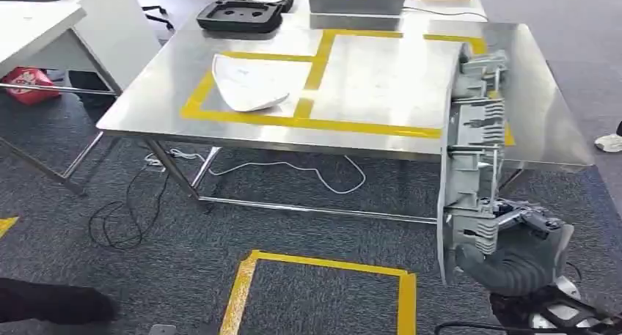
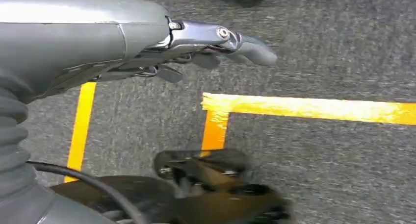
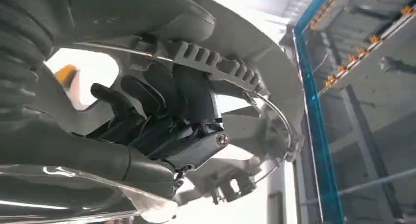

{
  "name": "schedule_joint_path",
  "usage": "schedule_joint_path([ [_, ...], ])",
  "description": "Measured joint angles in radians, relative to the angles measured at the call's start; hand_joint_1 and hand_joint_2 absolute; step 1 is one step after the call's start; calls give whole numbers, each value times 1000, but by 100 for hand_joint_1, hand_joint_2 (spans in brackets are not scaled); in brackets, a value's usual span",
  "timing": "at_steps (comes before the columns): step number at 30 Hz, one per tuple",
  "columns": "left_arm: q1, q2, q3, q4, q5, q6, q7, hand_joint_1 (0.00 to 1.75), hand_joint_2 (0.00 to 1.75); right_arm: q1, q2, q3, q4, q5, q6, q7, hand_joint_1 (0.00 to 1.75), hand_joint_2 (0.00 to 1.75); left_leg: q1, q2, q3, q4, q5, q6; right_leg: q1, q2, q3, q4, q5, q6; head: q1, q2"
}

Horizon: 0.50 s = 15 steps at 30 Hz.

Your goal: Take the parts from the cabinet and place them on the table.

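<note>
Carrying step: right robot hand [image 1: 513, 258] clamped on the grey part [image 1: 473, 152], held upright by the worktop [image 1: 381, 78] edge; left robot hand [image 2: 196, 50] hanging empty, fingers apart; next, probably lowering onto a taped square.

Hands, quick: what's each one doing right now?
Left robot hand: holding nothing, fingers loosely extended over the carpet.
Right robot hand: gripping the long grey part at its lower end.
</note>
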Motion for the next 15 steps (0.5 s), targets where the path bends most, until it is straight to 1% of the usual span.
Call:
schedule_joint_path([
  [1,2,0,0,0,0,0,0,0,175,1,2,-2,0,-1,-1,0,175,175,3,0,-16,-15,-9,-2,-3,11,14,0,-11,3,1,0],
  [2,2,1,0,0,0,0,0,0,175,1,2,-3,0,-1,-2,0,175,175,5,-1,-19,-53,9,-5,-6,23,29,0,-22,7,1,0],
  [3,3,3,0,0,0,0,0,0,175,0,2,-4,0,-1,-2,0,175,175,8,-7,-16,-117,62,-11,-11,34,46,0,-35,14,1,0],
  [4,4,3,0,0,0,0,0,0,175,0,3,-5,0,-1,-2,0,175,175,12,-25,-11,-191,146,-17,-16,43,61,0,-48,21,0,0],
  [5,8,3,0,0,0,0,0,0,175,0,4,-6,0,-2,-1,0,175,175,16,-58,-10,-226,254,-24,-18,52,60,-2,-60,27,0,0],
  [6,8,3,1,0,0,-1,0,0,175,-1,5,-8,0,-3,2,0,175,175,11,-58,-13,-231,202,-10,-18,65,78,-1,-66,34,-3,0],
  [7,6,5,1,1,0,-1,2,0,175,-2,10,-10,-2,-8,6,0,175,175,5,-55,-3,-230,212,3,-19,70,69,-8,-75,44,-1,0],
  [8,6,5,1,0,0,-1,2,0,175,0,11,-14,-3,-11,12,0,175,175,4,-50,-1,-237,215,16,-20,73,89,-1,-64,55,-3,0],
  [9,4,4,1,0,0,-1,2,0,175,2,12,-24,-3,-15,18,-1,175,175,4,-40,8,-240,214,26,-19,72,87,-4,-59,60,3,0],
  [10,2,5,1,0,0,-1,1,0,175,1,13,-32,-3,-15,24,-1,175,175,10,-35,25,-249,214,34,-20,61,72,8,-62,62,3,0],
  [11,1,5,1,0,-1,-1,0,0,175,-1,14,-38,-5,-16,29,-2,175,175,7,-26,38,-255,206,44,-16,14,54,50,-56,65,10,0],
  [12,1,5,1,0,-2,-1,-1,0,175,-6,16,-42,-6,-15,34,-1,175,175,5,-18,46,-259,199,49,-13,-12,9,115,-67,66,15,0],
  [13,2,5,1,0,-3,-1,-1,0,175,-5,18,-46,-6,-15,38,-2,175,175,3,-9,53,-260,192,50,-10,-24,-42,182,-92,67,13,0],
  [14,3,5,1,0,-3,-1,-1,0,175,-3,19,-52,-6,-16,42,-2,175,175,1,1,60,-260,182,53,-8,-27,-92,241,-123,65,15,0],
  [15,4,5,1,0,-3,-2,-1,0,175,-2,21,-58,-6,-17,45,-1,175,175,-2,10,71,-260,171,55,-7,-28,-134,278,-143,63,16,0],
])
